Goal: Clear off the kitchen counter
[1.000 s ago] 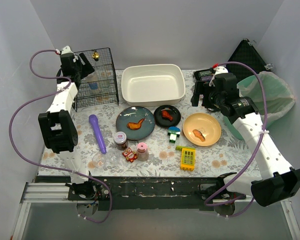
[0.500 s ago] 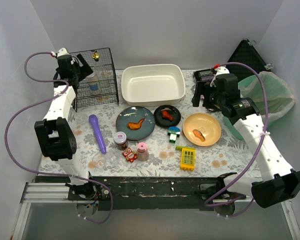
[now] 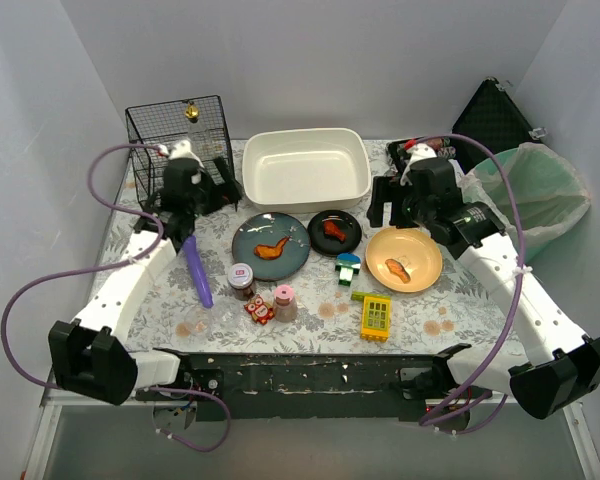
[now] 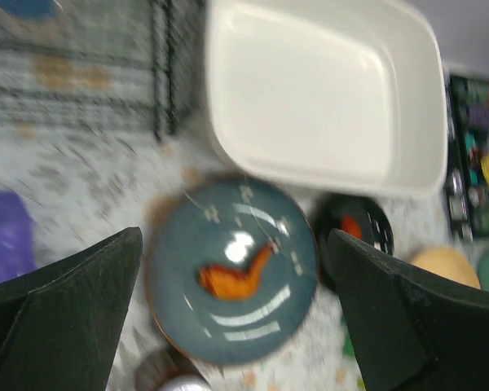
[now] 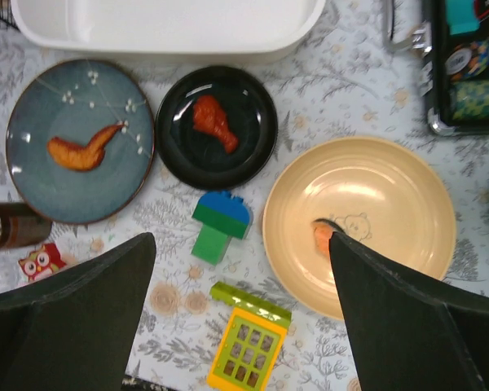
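Note:
The kitchen counter (image 3: 450,300) has a white cloth top with a fern print. On it lie a blue-grey plate (image 3: 270,246) with an orange food piece, a black plate (image 3: 335,231) with a drumstick, and a tan plate (image 3: 404,258) with food. My left gripper (image 3: 220,192) is open and empty, hovering left of the white basin (image 3: 305,165). In the left wrist view the gripper (image 4: 235,244) frames the blue-grey plate (image 4: 228,277). My right gripper (image 3: 390,202) is open and empty above the black and tan plates. In the right wrist view the gripper (image 5: 243,240) is over a green-blue brick (image 5: 220,224).
A wire basket (image 3: 180,135) stands back left. A purple tool (image 3: 194,265), a jar (image 3: 241,280), a pink bottle (image 3: 285,300), an owl toy (image 3: 259,309), a clear cup (image 3: 196,320) and a yellow window brick (image 3: 376,317) lie near the front. A green-lined bin (image 3: 535,195) stands right.
My left arm has swung from the wire basket down and right to beside the basin, facing the blue-grey plate. My right gripper has shifted slightly left and forward.

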`<state>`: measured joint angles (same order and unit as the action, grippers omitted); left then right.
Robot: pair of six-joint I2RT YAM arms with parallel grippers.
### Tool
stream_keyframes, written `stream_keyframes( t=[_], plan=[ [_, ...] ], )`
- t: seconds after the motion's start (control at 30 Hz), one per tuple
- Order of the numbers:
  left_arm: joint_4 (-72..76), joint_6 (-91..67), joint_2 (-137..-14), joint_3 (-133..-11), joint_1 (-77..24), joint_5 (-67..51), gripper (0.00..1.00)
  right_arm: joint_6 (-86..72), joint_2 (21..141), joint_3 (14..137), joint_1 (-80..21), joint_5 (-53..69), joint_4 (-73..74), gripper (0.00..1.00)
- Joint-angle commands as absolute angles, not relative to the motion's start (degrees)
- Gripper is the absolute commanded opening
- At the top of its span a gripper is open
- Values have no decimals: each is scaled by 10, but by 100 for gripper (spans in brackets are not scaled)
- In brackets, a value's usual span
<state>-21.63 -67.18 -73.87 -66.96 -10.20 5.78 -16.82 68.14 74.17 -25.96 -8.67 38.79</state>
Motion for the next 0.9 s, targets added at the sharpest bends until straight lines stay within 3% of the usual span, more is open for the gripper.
stream_keyframes(
  t=[0.0,0.2,0.87],
  plan=[
    [-290,-727,-661,-600,-212,103,98,-192,663,701,-289,-87,374,95],
    [-339,-773,-606,-505,-271,141,98,-199,650,672,-291,-74,356,96],
    [-384,-776,-686,-475,-352,189,97,-207,643,662,-291,-60,349,95]
  ],
)
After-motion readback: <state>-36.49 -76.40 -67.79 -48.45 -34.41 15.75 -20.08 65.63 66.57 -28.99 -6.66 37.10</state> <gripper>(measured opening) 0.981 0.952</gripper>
